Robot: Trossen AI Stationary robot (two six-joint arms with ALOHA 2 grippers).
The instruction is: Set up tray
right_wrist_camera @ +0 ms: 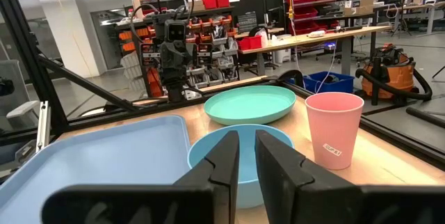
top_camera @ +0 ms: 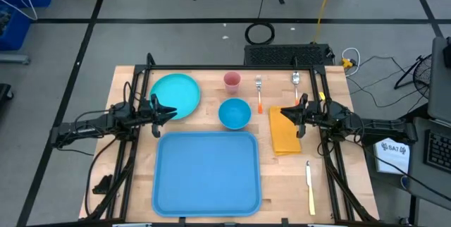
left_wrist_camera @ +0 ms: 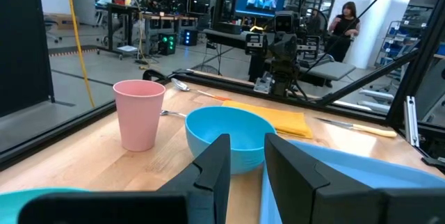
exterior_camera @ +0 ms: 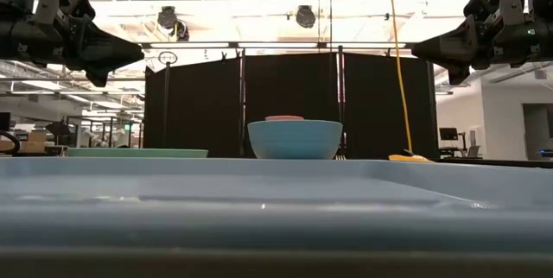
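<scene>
The light-blue tray (top_camera: 208, 173) lies flat on the table's near middle, holding nothing. Beyond it stand a blue bowl (top_camera: 235, 113), a teal plate (top_camera: 174, 94) and a pink cup (top_camera: 232, 80). A folded yellow napkin (top_camera: 285, 130) lies flat to the tray's right. My left gripper (top_camera: 173, 112) hovers above the table between plate and tray, partly open and pointing right. My right gripper (top_camera: 285, 114) hovers over the napkin's far right corner, shut and pointing left. Both ride high in the low view, left gripper (exterior_camera: 136, 53), right gripper (exterior_camera: 416, 51).
An orange-handled fork (top_camera: 259, 94) lies between bowl and napkin. A second utensil (top_camera: 296, 79) lies near the far right edge. A yellow-handled knife (top_camera: 310, 188) rests right of the tray. Black frame rails (top_camera: 211, 68) border the table. A person (left_wrist_camera: 345, 19) stands far behind.
</scene>
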